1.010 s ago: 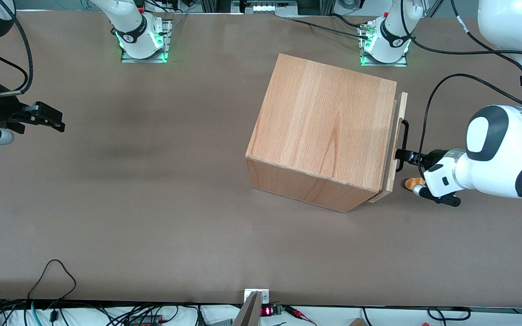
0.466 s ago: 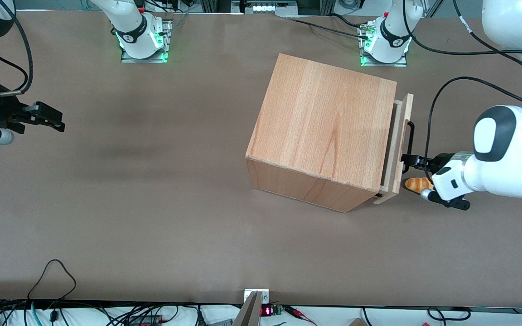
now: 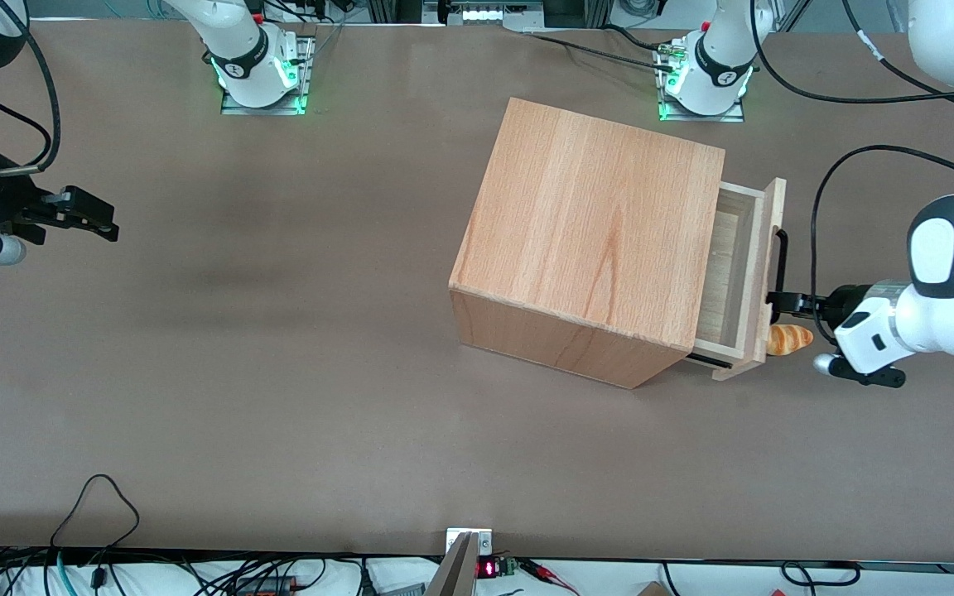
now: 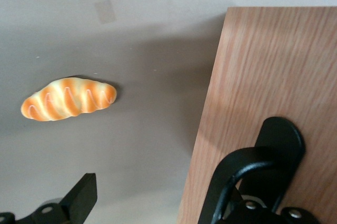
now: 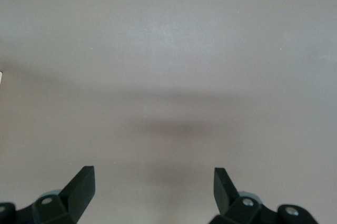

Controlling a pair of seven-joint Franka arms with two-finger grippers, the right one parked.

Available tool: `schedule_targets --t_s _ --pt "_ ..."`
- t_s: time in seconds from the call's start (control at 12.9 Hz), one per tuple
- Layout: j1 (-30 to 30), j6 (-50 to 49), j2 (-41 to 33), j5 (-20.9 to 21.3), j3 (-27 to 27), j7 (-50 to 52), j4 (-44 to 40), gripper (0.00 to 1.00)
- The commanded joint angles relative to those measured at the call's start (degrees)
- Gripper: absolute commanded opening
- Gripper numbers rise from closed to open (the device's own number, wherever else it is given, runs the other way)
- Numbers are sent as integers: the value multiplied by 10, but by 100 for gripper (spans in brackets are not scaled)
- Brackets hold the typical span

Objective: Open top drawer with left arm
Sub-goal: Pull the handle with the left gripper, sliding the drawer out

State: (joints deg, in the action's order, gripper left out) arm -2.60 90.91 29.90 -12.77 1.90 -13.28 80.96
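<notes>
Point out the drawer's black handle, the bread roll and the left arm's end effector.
black handle (image 3: 781, 258), front view, on its bar.
bread roll (image 4: 68, 99), left wrist view, on its striped crust.
end effector (image 3: 778, 300), front view, at the fingertips on the handle.

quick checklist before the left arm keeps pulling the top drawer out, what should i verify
1. Gripper at the black bar handle: ok in the front view; one finger hooks the bar in the wrist view.
2. Firm clamp on the handle: cannot tell; the other finger stands clear over the table.
3. Top drawer partly out of the cabinet, pale inside showing: ok.
4. Pull path: not ok. The toy bread lies on the table right in front of the drawer's front panel, under the gripper.
5. Black cable looped above the arm, no snag seen: ok.
</notes>
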Motion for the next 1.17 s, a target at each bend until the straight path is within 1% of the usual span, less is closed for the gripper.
schedule_targets --t_s 0.0,0.31,0.62,1.09 --pt "-25 -3 11 -7 -1 -24 -20 100" --pt "-36 1 11 -7 0 -36 -21 100" --pt "-64 1 12 -8 -1 -37 -21 100" --pt "-80 8 21 -7 0 -35 -33 100"
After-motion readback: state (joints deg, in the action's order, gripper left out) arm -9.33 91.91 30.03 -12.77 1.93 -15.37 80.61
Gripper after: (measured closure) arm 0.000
